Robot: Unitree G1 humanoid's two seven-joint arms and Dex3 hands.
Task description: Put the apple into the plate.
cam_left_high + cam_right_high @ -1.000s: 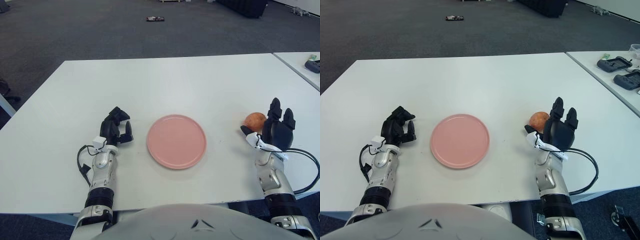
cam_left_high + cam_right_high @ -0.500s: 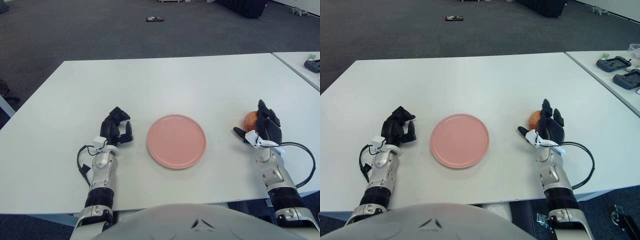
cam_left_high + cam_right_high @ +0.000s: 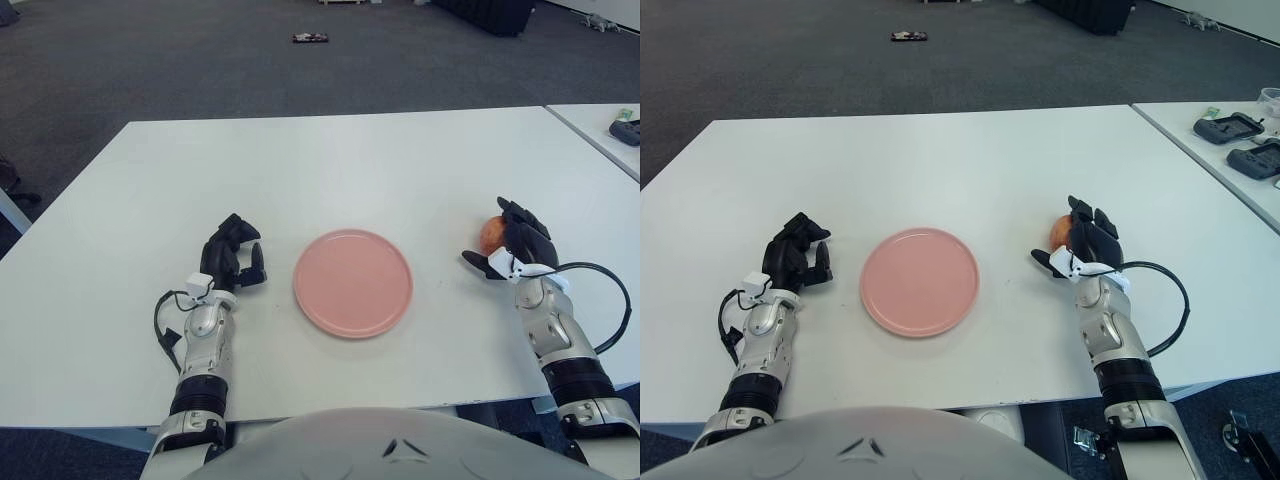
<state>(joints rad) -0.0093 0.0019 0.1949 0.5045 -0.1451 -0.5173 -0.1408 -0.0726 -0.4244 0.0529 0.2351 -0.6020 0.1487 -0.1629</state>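
Observation:
A red-orange apple [image 3: 490, 232] lies on the white table [image 3: 330, 170], to the right of a pink plate [image 3: 353, 282] that holds nothing. My right hand [image 3: 515, 248] is against the apple from the near right side. Its fingers drape over the top of the apple and the thumb sticks out to the left, apart from the fruit. Much of the apple is hidden behind the fingers. My left hand [image 3: 233, 258] rests on the table just left of the plate, fingers curled, holding nothing.
A second table at the far right carries black devices [image 3: 1230, 128]. A black cable [image 3: 603, 300] loops from my right wrist over the table's front right edge. A small dark object [image 3: 311, 38] lies on the carpet beyond the table.
My right hand has moved forward and down onto the apple, its raised fingers folding over the fruit. The left hand and plate have not moved; the apple has shifted a little to the left.

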